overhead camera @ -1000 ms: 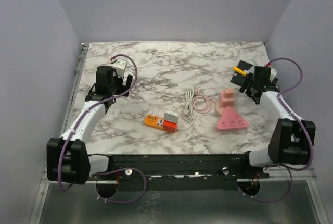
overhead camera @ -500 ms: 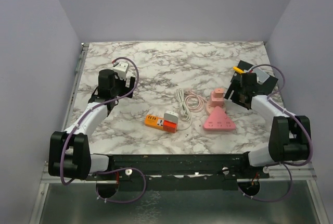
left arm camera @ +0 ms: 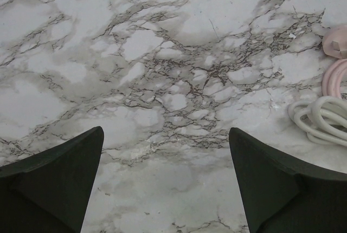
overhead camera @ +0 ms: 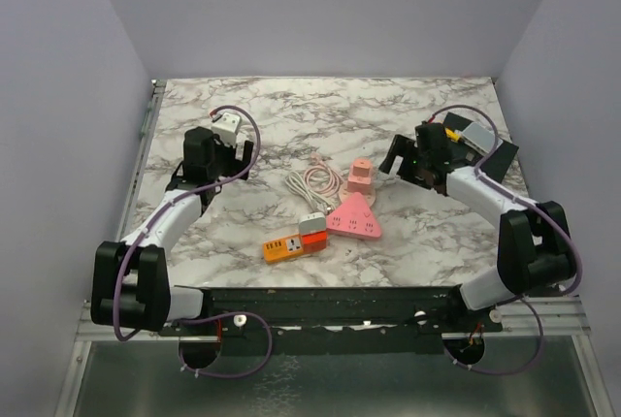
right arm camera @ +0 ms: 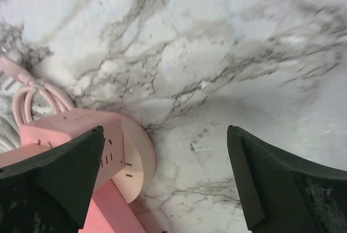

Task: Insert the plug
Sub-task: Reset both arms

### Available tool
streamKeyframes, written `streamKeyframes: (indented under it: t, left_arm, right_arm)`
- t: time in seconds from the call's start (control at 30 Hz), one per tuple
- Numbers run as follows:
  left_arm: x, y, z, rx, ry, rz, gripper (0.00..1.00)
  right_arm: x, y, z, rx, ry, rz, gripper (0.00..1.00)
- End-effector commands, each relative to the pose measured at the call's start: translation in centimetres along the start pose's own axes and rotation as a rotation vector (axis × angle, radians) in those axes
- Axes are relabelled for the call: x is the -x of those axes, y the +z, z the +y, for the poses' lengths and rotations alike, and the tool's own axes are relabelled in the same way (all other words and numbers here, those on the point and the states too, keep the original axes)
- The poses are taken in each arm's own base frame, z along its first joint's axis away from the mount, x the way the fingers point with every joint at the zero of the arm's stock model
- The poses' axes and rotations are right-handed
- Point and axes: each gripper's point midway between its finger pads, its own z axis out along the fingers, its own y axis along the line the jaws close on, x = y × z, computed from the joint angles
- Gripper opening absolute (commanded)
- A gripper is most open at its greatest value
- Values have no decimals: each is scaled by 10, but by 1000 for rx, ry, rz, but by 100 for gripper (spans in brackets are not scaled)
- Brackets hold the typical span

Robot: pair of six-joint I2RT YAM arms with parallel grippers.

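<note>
Two grippers hang over the marble table (overhead camera: 291, 107), jaws spread wide, holding nothing. The left gripper (left arm camera: 165, 133) hovers above bare stone toward the left edge. The right gripper (right arm camera: 165, 130) sits just beside the pink cube socket (right arm camera: 76, 122), and one finger hides part of it. The pink plug (overhead camera: 315, 159) lies loose mid-table at the end of its looped pink cable (overhead camera: 328, 182), beside a coiled white cable (overhead camera: 303, 184). It is cut off at the frame's edge in the left wrist view and blurred in the right. Nearer the front edge lie a pink triangular strip (overhead camera: 354, 218) and an orange-and-white strip (overhead camera: 294, 240).
</note>
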Motion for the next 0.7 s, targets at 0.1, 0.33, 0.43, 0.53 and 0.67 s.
streamKeyframes:
  t: [0.1, 0.33, 0.43, 0.53, 0.67]
  left_arm:
    - [-15, 18, -9, -47, -51, -8, 99]
    - [-32, 24, -23, -99, -52, -116, 99]
    - [-40, 34, -20, -77, -87, -115, 99]
    - [-41, 40, -20, -67, -128, -161, 99]
    - [-46, 45, -18, -57, -134, -188, 99]
  right_arm:
    - [74, -32, -49, -157, -79, -273, 100]
    - [96, -57, -79, -177, -268, -689, 100]
    - [104, -63, -97, -279, -347, -760, 100]
    - [102, -58, -112, -332, -351, -762, 100]
    - [94, -53, -118, -315, -335, -796, 100]
